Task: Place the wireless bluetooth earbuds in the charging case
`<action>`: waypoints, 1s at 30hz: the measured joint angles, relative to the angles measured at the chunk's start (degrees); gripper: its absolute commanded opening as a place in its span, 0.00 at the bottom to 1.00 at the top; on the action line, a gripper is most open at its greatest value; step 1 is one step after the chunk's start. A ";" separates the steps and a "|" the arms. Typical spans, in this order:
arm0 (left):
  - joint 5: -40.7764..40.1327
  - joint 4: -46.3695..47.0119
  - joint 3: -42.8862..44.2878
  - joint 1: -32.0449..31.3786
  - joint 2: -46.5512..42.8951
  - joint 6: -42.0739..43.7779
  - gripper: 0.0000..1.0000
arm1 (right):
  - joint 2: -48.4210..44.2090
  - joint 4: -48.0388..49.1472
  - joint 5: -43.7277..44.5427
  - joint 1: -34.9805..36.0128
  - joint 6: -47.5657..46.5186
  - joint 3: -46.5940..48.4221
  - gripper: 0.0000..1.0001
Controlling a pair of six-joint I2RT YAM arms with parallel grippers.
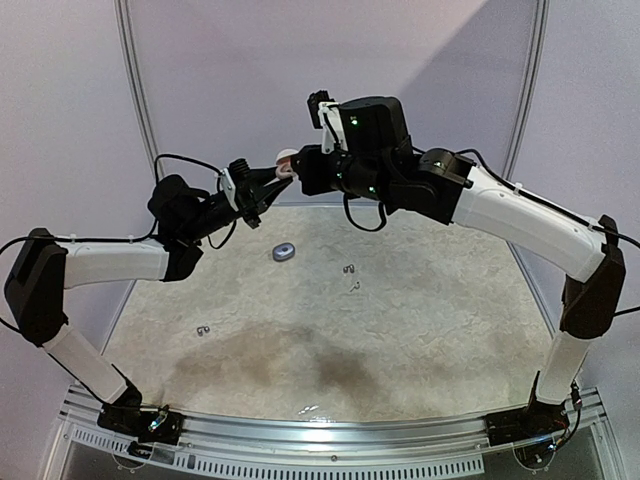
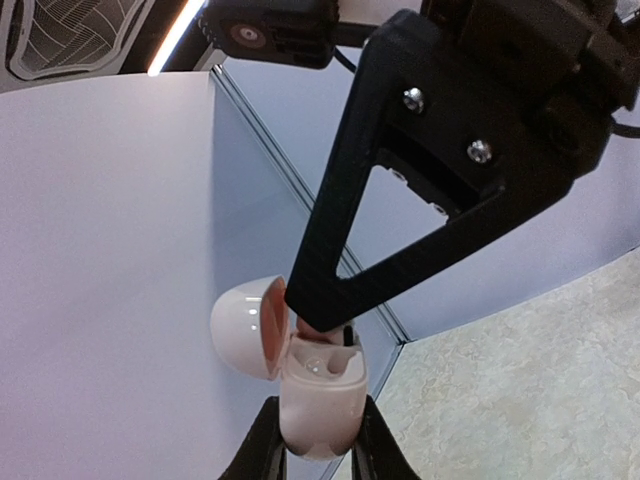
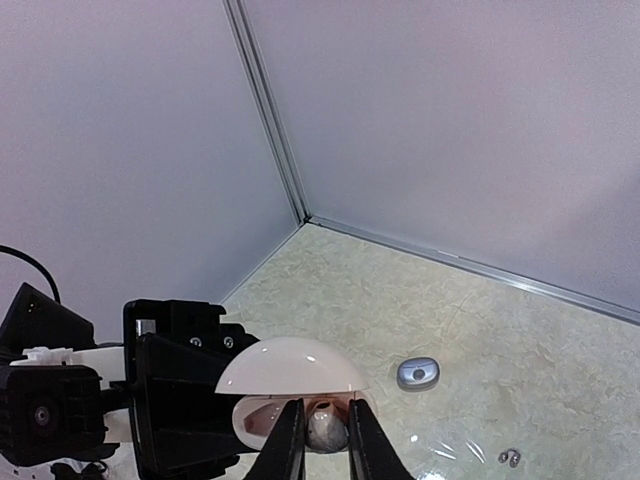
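My left gripper [image 2: 318, 432] is shut on the body of a whitish charging case [image 2: 320, 400], held up in the air with its domed lid [image 2: 245, 325] hinged open. My right gripper [image 3: 326, 432] meets it from the other side, part open around a whitish earbud [image 3: 326, 435] at the mouth of the case [image 3: 290, 368]. From the top view, both grippers join at the case [image 1: 287, 160] high over the table's far side. Small dark earbuds [image 1: 349, 268] lie on the table, with another small dark piece [image 1: 203, 330] nearer the left.
A small grey oval case [image 1: 285, 252] lies shut on the mottled table [image 1: 420, 340], also in the right wrist view as the grey case [image 3: 417, 373]. Pale walls with metal corner strips [image 3: 270, 120] close the back.
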 measured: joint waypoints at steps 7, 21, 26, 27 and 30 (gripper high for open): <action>-0.96 -0.11 0.00 -0.04 0.00 0.55 0.00 | 0.04 0.00 -0.48 -0.07 -0.52 0.00 0.24; -2.10 0.20 0.00 -0.04 0.00 1.33 0.00 | 0.44 -0.04 -0.13 -0.09 -0.68 0.48 0.06; -2.21 0.20 0.00 -0.04 0.00 1.33 0.00 | 0.52 -0.02 -0.13 -0.09 -0.92 0.52 0.01; -2.21 0.20 0.00 -0.04 0.00 1.33 0.00 | 0.52 0.02 -0.15 -0.09 -0.96 0.52 0.01; -2.32 0.22 0.00 -0.04 0.00 1.31 0.00 | 0.37 1.33 -0.11 -0.09 -1.22 -0.28 0.00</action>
